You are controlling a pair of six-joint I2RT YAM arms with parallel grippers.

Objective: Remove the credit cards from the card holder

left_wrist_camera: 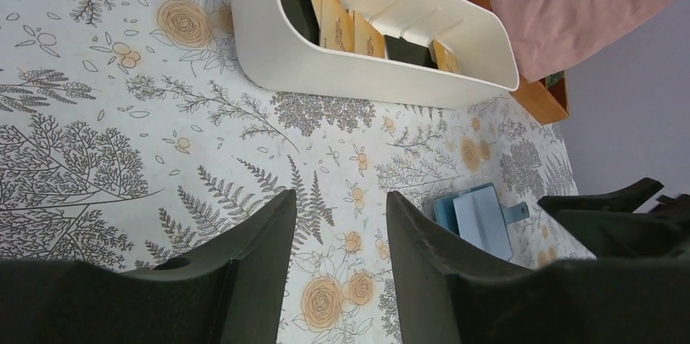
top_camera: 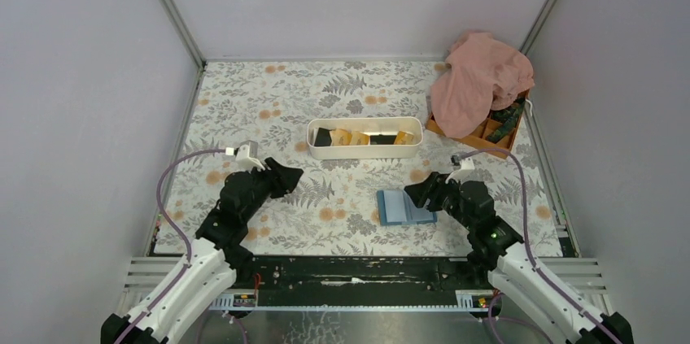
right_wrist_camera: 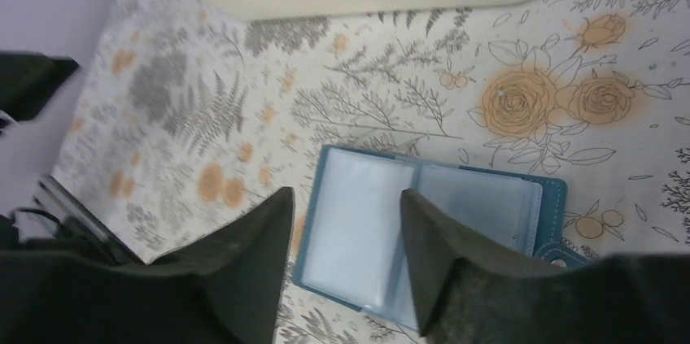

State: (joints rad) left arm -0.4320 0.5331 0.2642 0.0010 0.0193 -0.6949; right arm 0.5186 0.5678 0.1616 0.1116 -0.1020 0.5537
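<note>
Right gripper (right_wrist_camera: 344, 198) hangs just above the card holder (right_wrist_camera: 476, 202), its jaws wide apart and nothing between them. The card holder lies open and flat on the table (top_camera: 268, 100), on the right arm's side. Its clear pockets look pale and empty in the right wrist view; I see no orange or black edge inside them. The credit cards (left_wrist_camera: 335, 25), some orange-yellow and some black, stand in the slots of the white tray (left_wrist_camera: 370, 84), which is beyond the holder, toward the middle of the table. The left gripper (left_wrist_camera: 340, 198) is partly open and holds nothing, well apart from the holder.

To my judgement the emptying is at its end or finished. The next move calls for a check of the pockets, because a thin card under the leaves could be hidden. If one is there, one gripper must pin the holder while the other pulls the card by its edge.

A pink cloth (top_camera: 480, 80) partly covers an orange box (top_camera: 498, 128) at the far right corner; neither stands in the way.
</note>
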